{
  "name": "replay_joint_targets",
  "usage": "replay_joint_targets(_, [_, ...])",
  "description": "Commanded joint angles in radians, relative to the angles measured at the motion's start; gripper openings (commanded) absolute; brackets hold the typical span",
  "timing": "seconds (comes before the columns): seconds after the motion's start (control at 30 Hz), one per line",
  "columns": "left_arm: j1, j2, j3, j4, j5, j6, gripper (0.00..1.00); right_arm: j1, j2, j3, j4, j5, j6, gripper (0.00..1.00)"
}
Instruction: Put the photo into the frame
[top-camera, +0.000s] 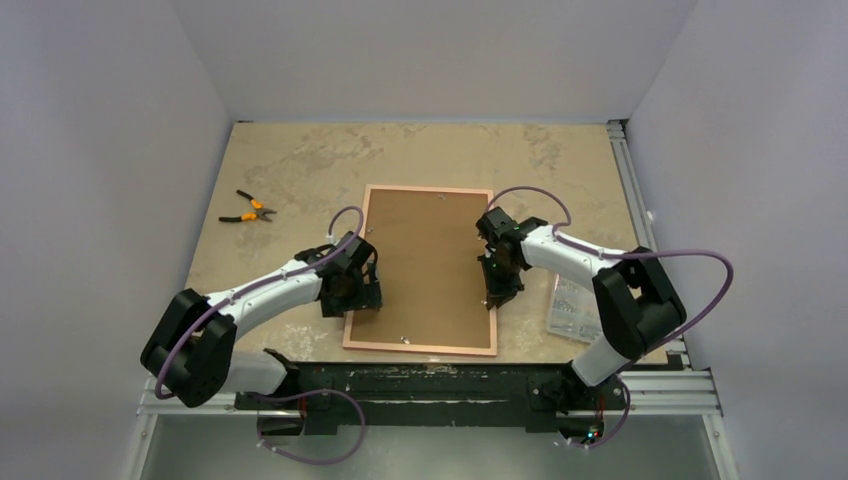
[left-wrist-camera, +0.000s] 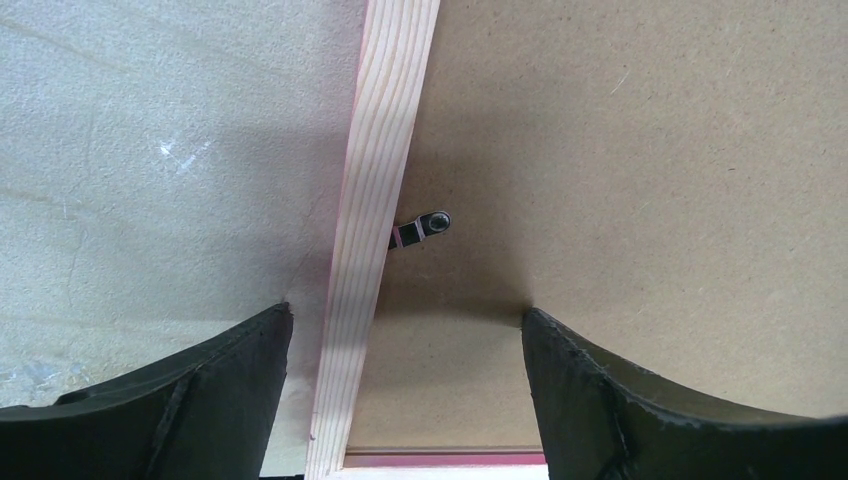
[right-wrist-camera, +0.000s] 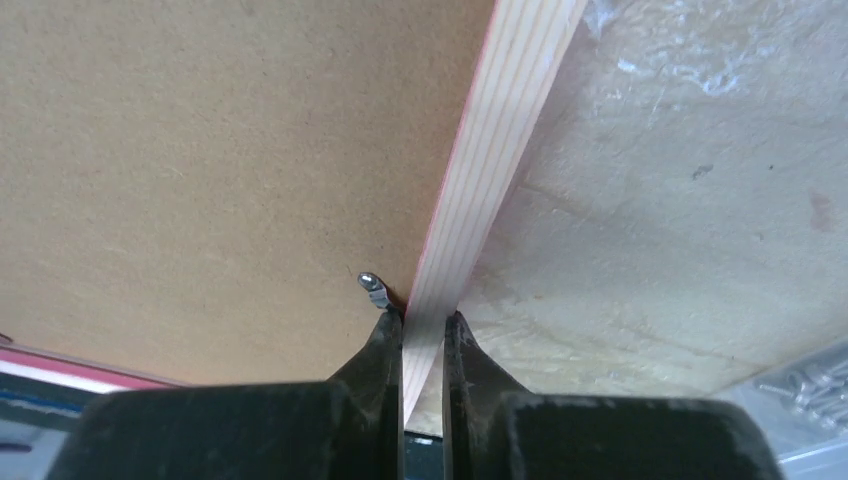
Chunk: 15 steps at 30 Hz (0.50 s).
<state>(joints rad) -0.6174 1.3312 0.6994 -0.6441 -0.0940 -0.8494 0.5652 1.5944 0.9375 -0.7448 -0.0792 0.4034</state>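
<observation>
Frame (top-camera: 420, 347) is lying back-up between pliers (top-camera: 247, 210) and a screw box (top-camera: 572, 305), holding a brown board (top-camera: 425, 265). Right gripper (right-wrist-camera: 424, 320) is pinching its rail; left gripper (left-wrist-camera: 408, 315) is hanging spread wide over the other rail.

A brown backing board (top-camera: 425, 265) lies flat near the middle of the mottled beige surface (top-camera: 300, 160), its long sides running front to back. Well off the board's far-left corner, orange-handled pliers (top-camera: 252, 212) lie with their handles slightly apart. Beside the board's near-right part, a clear box (top-camera: 572, 307) of small metal hardware rests close to the surface's edge. A small metal turn clip (left-wrist-camera: 425, 226) sits at the board's left margin, and a second clip (right-wrist-camera: 372, 287) at its right margin. An aluminium rail (top-camera: 632, 190) runs further right of the board.
</observation>
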Motion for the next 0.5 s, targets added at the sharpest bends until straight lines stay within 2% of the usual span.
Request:
replay_joint_targets(0.0, [0.004,0.014,0.010,0.007,-0.007,0.021,0.82,0.015,0.106,-0.014,0.078,0.044,0.012,0.00])
replay_joint_targets(0.27, [0.004,0.006,0.004,0.010,-0.006,0.024,0.82,0.014,0.055,0.009,0.078,0.026,-0.009,0.00])
replay_joint_targets(0.33, [0.003,0.000,0.003,0.012,-0.001,0.025,0.83,0.013,0.027,0.019,0.073,0.006,-0.017,0.14])
replay_joint_targets(0.4, [0.006,-0.007,0.001,0.016,0.004,0.026,0.84,0.010,-0.005,0.032,0.074,-0.021,-0.020,0.47])
replay_joint_targets(0.47, [0.021,-0.015,-0.009,0.031,0.025,0.031,0.87,-0.003,-0.034,0.046,0.077,-0.063,-0.019,0.75])
